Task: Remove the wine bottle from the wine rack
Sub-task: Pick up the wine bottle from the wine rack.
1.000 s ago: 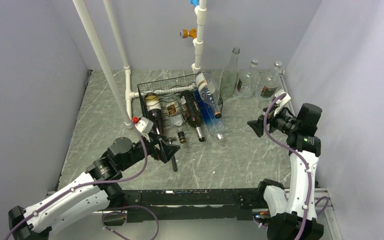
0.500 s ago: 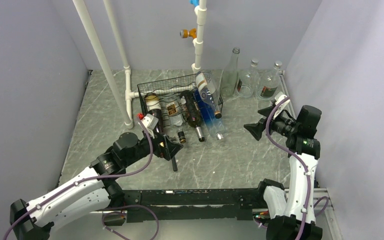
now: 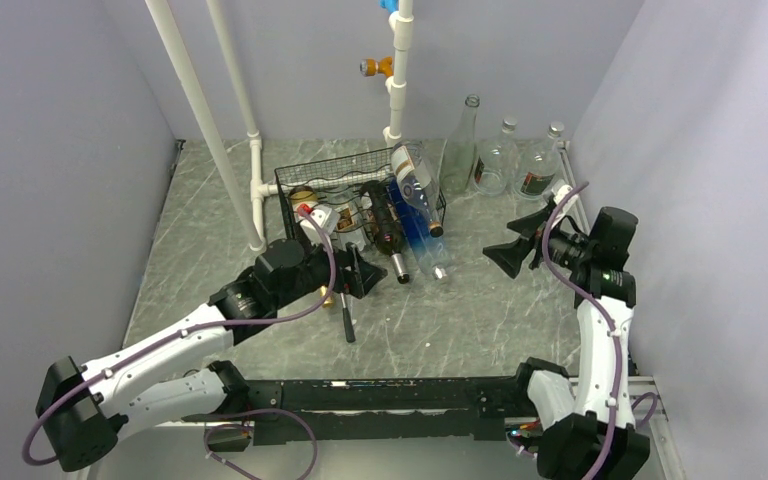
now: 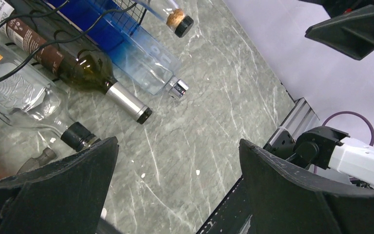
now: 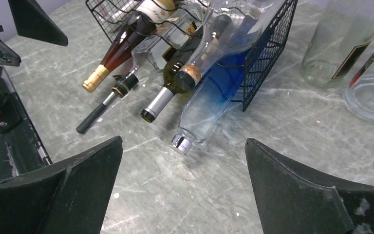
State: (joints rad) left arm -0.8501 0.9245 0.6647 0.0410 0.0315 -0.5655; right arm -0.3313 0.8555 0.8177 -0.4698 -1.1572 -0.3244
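Dark green glass wine bottle [image 5: 168,92] lying neck-outward in black wire-mesh wine rack [image 5: 268,53], between amber gold-foiled bottle [image 5: 117,56] and blue-tinted clear bottle [image 5: 209,102]. Judged rigid, slick, breakable and probably heavy; best taken at silver-capped neck projecting over grey marbled surface [image 5: 282,126]. Left fingers [image 4: 53,190] and right fingers [image 5: 292,190] spread wide, holding nothing.
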